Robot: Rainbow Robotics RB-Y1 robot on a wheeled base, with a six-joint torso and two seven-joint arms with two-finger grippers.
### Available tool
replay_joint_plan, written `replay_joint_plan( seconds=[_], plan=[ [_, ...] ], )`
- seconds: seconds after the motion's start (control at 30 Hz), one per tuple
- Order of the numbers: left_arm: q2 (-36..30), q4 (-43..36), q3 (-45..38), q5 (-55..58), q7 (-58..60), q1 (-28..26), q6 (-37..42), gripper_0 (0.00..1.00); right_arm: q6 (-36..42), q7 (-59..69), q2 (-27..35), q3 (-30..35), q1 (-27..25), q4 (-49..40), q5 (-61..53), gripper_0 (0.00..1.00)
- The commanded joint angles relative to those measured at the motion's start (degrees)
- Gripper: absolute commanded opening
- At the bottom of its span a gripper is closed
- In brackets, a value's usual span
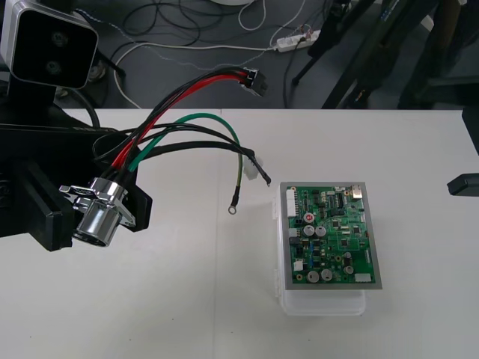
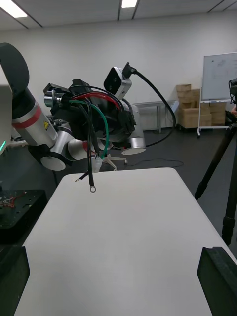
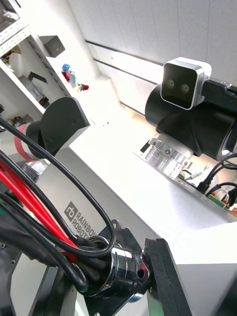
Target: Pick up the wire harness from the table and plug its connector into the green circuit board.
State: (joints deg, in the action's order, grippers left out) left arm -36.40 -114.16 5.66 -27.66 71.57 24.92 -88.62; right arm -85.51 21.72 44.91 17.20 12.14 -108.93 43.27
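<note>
Table (image 1: 187,299) was lit brightly and evenly from overhead; hardly any shadows were cast on it. Hard glints were recorded on the metal socket (image 1: 97,218). Floor strip (image 1: 187,75) was left dim.

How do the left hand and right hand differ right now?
The left hand is shut on the harness at its metal socket; the right hand is open and empty. The left hand is raised over the table's left side; the right hand waits at its right edge. Both have black fingers.

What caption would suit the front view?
Left end effector grips the harness by its metal socket, apart from the green circuit board.
</note>
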Motion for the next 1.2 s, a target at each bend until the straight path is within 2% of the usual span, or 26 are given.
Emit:
replay_joint_plan(
  seconds=[0.03, 0.3, 1.2],
  plan=[
    [0.1, -1.9, 2.5, 1.3, -2.6, -0.1, -1.4, 0.0, 0.3, 4.1, -0.5, -1.7, 1.7, 0.6, 0.2, 1.0],
    [3.1, -1.2, 3.0, 2.3, -3.7, -0.4, -1.4, 0.0, 0.3, 4.9, -0.6, -2.1, 1.7, 1.3, 0.1, 1.0],
    [5.4, -0.9, 3.0, 3.8, -6.4, -0.8, -1.4, 0.0, 0.3, 6.4, -0.8, -2.1, 1.7, 1.3, -1.3, 1.0]
  ],
)
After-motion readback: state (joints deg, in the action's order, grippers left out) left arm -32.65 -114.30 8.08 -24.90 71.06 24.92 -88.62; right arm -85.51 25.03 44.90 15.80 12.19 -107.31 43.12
